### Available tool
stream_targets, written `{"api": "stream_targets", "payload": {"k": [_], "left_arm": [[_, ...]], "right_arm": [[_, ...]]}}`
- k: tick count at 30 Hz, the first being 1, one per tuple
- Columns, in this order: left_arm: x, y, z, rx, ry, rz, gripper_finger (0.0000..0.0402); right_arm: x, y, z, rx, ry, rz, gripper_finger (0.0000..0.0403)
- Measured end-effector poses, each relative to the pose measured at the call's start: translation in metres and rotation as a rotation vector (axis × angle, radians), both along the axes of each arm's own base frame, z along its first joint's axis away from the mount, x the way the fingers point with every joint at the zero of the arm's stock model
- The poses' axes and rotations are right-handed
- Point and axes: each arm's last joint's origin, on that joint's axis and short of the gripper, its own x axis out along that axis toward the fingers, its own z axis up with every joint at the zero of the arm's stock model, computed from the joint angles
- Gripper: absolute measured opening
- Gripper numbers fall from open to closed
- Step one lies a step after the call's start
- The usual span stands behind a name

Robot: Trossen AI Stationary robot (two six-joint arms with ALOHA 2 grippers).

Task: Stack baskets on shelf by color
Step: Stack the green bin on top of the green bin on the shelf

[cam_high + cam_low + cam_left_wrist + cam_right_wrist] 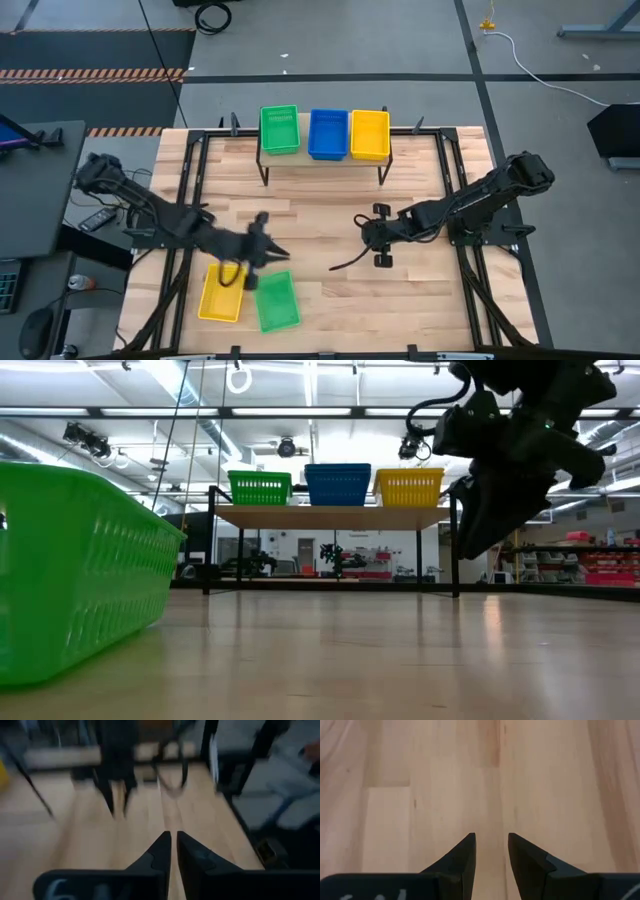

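Green basket [276, 301] beside left gripper [268, 247], untouched

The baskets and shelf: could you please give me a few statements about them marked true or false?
1. The shelf holds green, blue and yellow baskets side by side. True.
2. A blue basket lies on the table. False: only a yellow basket and a green basket lie there.
3. The right gripper holds a basket. False: it is empty over bare wood.
4. The left gripper is near the two table baskets. True.
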Motion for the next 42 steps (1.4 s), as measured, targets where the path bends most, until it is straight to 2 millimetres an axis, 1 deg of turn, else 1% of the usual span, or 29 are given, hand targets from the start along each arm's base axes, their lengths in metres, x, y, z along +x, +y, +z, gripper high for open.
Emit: {"api": "stream_targets", "payload": {"k": [6,8,12,15,19,21,24,28,31,36,39,42], "left_arm": [[0.037,-0.036,-0.001,-0.104,0.297,0.085,0.0067],[0.051,-0.048,-0.009,-0.163,0.392,0.099,0.0077],[0.074,-0.074,-0.027,-0.293,0.516,0.110,0.0096],[0.083,-0.094,-0.050,-0.380,0.633,0.126,0.0108],[0.085,-0.116,-0.073,-0.464,0.749,0.155,0.0120],[0.082,-0.126,-0.082,-0.486,0.789,0.170,0.0127],[0.079,-0.138,-0.088,-0.522,0.806,0.164,0.0140],[0.076,-0.150,-0.094,-0.570,0.803,0.188,0.0158],[0.074,-0.153,-0.107,-0.546,0.844,0.228,0.0172],[0.073,-0.147,-0.119,-0.483,0.901,0.283,0.0188],[0.076,-0.147,-0.115,-0.511,0.885,0.262,0.0194],[0.080,-0.149,-0.104,-0.533,0.888,0.201,0.0195]], "right_arm": [[-0.004,0.004,-0.001,-0.028,0.024,0.024,0.0121],[-0.006,0.006,-0.004,-0.035,0.031,0.041,0.0121],[-0.014,0.010,-0.012,-0.088,0.046,0.052,0.0121],[-0.021,0.012,-0.021,-0.123,0.055,0.054,0.0121],[-0.031,0.010,-0.032,-0.148,0.080,0.052,0.0121],[-0.035,0.008,-0.036,-0.157,0.097,0.051,0.0121],[-0.039,0.006,-0.041,-0.166,0.117,0.053,0.0121],[-0.039,0.004,-0.042,-0.175,0.120,0.055,0.0121],[-0.038,0.004,-0.042,-0.190,0.109,0.048,0.0121],[-0.038,0.004,-0.041,-0.184,0.102,0.033,0.0121],[-0.039,0.005,-0.042,-0.169,0.100,0.020,0.0121],[-0.040,0.007,-0.042,-0.158,0.102,0.016,0.0121]]}}
